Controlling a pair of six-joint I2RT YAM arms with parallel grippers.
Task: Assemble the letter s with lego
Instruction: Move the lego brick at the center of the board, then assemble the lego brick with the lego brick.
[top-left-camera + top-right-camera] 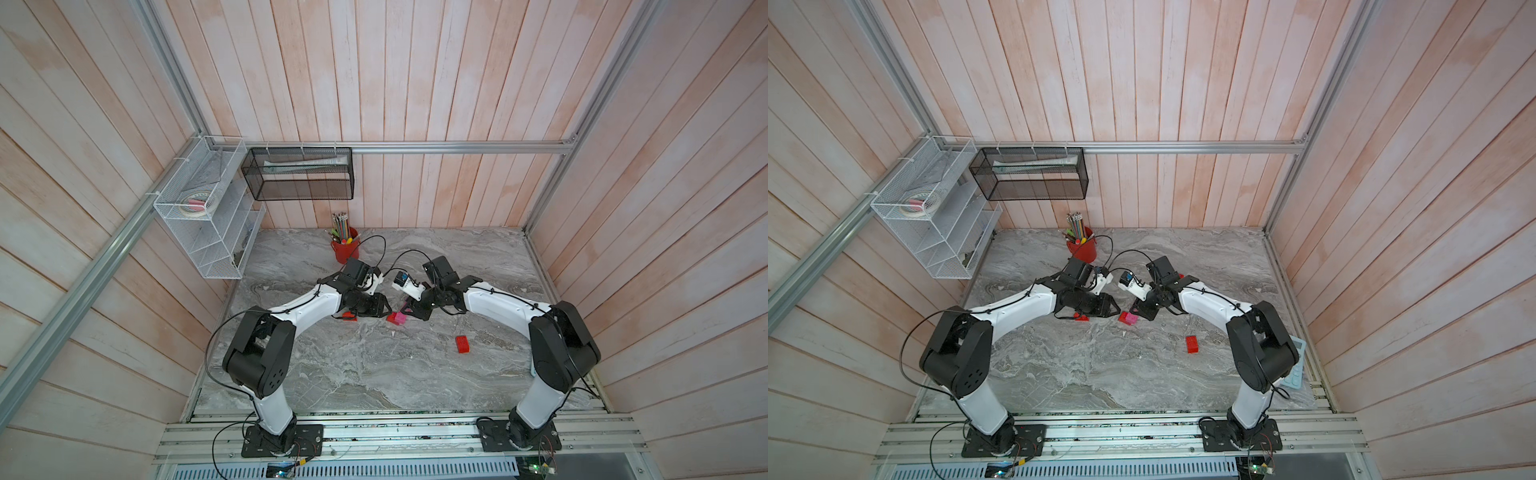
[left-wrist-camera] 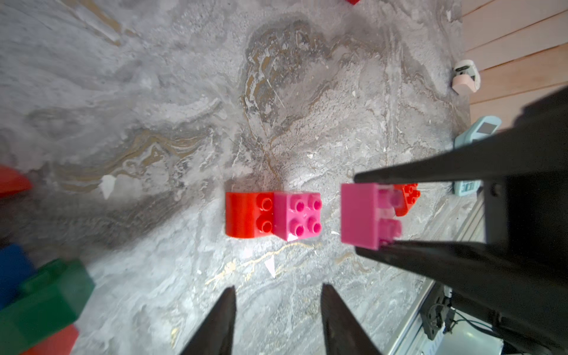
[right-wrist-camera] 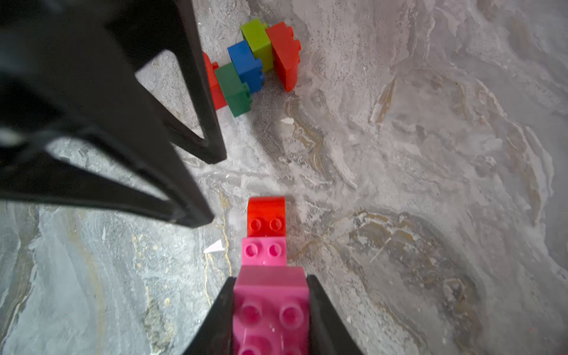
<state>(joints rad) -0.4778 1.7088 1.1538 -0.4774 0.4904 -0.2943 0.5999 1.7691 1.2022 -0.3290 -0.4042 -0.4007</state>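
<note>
On the marble table lies a red curved lego brick [image 2: 242, 215] joined to a pink brick [image 2: 296, 216]; both top views show this pair [image 1: 395, 318] [image 1: 1128, 318]. My right gripper [image 3: 270, 278] is shut on a second pink brick [image 3: 270, 307], held just short of the pair and apart from it. My left gripper [image 2: 278, 287] is open and empty, its tips a little back from the pair. A joined cluster lies beside the left gripper: lime green [image 3: 258, 43], blue [image 3: 246, 64], dark green [image 3: 233, 89] and red [image 3: 285, 55] bricks.
A loose red brick [image 1: 461, 344] lies nearer the right arm's base. A red pencil cup [image 1: 345, 249] stands at the back. A light blue calculator [image 1: 1296, 365] sits by the right edge. Wire shelves [image 1: 208, 208] hang on the left wall.
</note>
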